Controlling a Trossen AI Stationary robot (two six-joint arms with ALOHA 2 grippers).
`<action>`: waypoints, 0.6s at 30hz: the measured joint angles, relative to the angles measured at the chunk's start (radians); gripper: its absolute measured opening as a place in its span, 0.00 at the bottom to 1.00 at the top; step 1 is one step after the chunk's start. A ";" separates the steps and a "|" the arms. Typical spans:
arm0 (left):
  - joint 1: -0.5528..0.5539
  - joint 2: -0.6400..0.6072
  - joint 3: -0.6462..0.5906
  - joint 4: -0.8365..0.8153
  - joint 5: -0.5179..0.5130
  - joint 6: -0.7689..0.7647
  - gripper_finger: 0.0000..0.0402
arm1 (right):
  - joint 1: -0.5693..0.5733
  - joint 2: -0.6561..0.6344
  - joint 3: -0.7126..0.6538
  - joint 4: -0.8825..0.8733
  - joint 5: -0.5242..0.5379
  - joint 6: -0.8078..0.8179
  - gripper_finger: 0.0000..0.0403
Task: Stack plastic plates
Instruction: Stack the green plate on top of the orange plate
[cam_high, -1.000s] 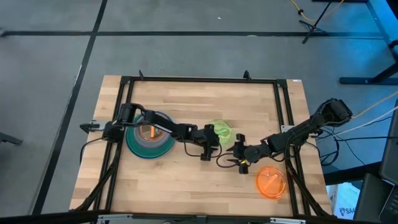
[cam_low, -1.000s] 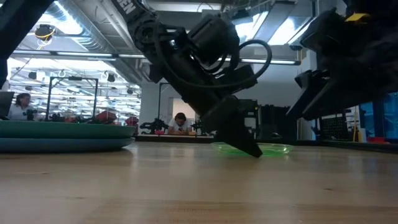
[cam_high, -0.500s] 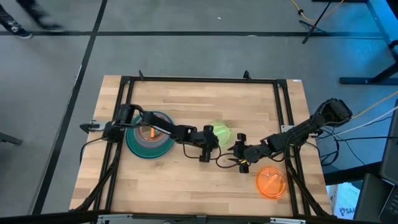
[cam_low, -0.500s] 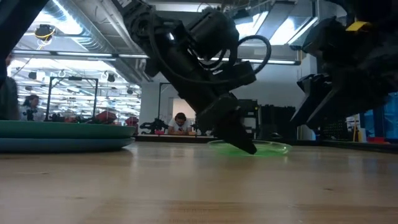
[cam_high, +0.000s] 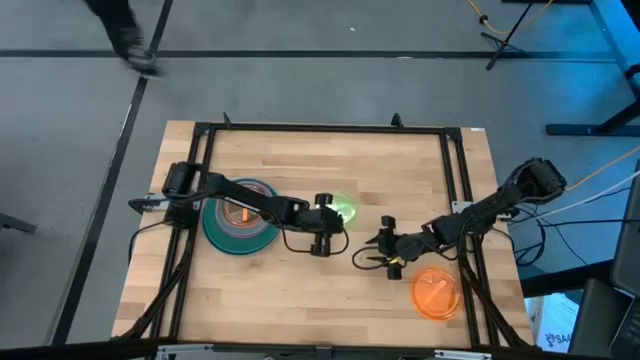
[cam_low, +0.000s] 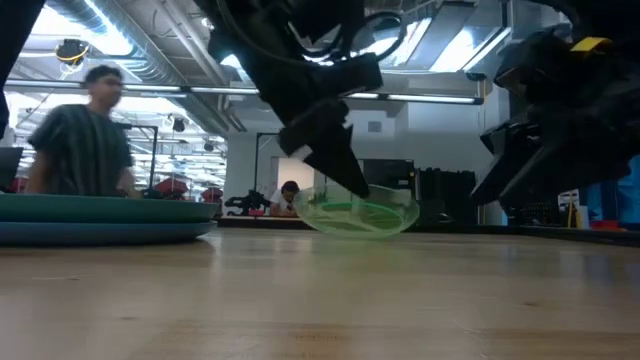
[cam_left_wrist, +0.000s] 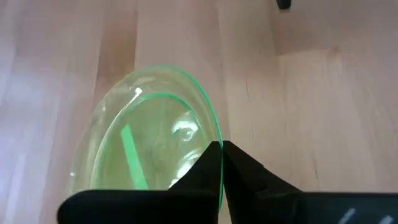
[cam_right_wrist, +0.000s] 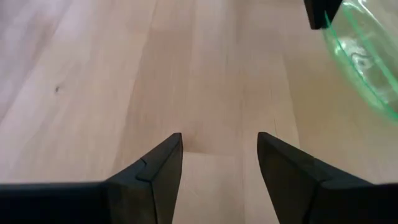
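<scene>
With its rim pinched in the left gripper (cam_left_wrist: 219, 163), the lime plate (cam_left_wrist: 149, 134) hangs tilted above the counter (cam_high: 400, 170), right of the stack (cam_high: 240, 220), likely bound there; the right gripper (cam_right_wrist: 219, 155), jaws spread, waits beyond.

You can't count the plates in the stack (cam_high: 240, 222); the left arm (cam_high: 262, 206) crosses it, and the low view crops it.

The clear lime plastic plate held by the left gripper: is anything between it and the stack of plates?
Nothing visible. The lime plate is pinched in the left gripper; only bare wooden table separates it from the stack.
</scene>
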 joint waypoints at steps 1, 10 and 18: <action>-0.001 -0.007 0.000 -0.015 -0.001 0.000 0.01 | -0.001 0.000 0.000 0.011 0.001 -0.001 0.49; -0.015 -0.099 0.000 -0.241 -0.028 -0.028 0.01 | -0.001 0.000 0.002 0.111 -0.027 -0.006 0.49; -0.083 -0.215 0.001 -0.398 -0.167 -0.097 0.01 | -0.001 0.009 0.000 0.093 0.019 -0.025 0.49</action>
